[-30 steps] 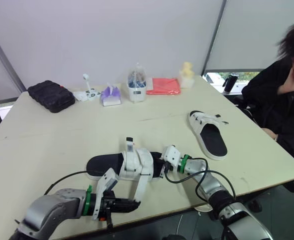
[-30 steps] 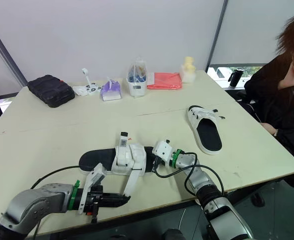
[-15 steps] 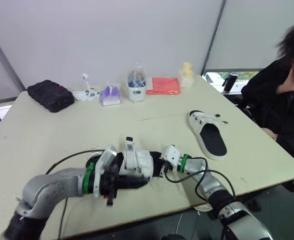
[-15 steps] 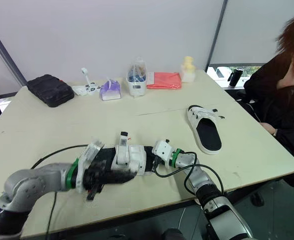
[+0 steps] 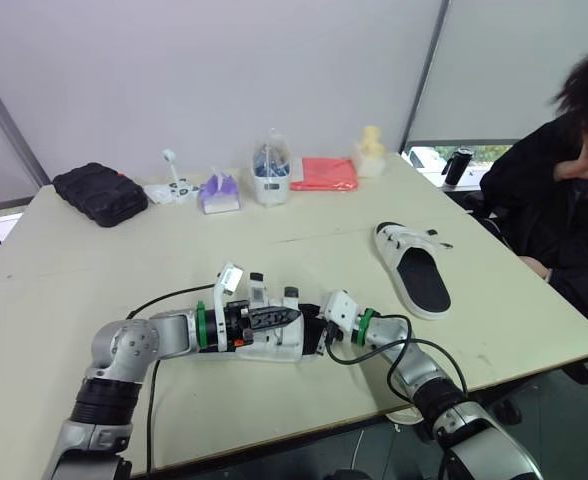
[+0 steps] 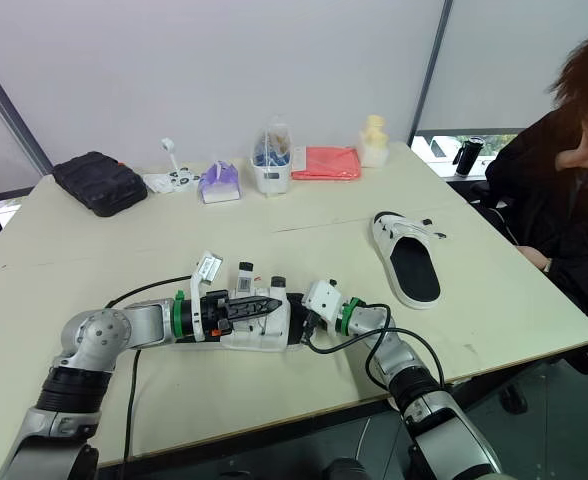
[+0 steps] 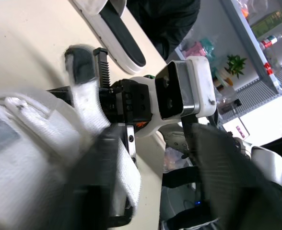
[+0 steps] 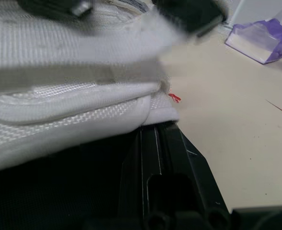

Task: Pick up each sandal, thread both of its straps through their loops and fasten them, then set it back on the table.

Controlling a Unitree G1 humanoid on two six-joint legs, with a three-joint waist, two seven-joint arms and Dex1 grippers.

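Beige table [image 5: 124, 260], near edge: sandal [image 5: 274, 347] mid strap-fastening. Left gripper [image 5: 279, 316] spread astride strap [image 7: 89, 109]; right gripper [image 5: 319, 335] grip untellable. Next: press strap down to fasten.

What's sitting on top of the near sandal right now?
The left gripper lies across the white straps of the near sandal, with the right gripper at its right-hand end. Whatever lies under them is covered; whether the straps are fastened cannot be seen.
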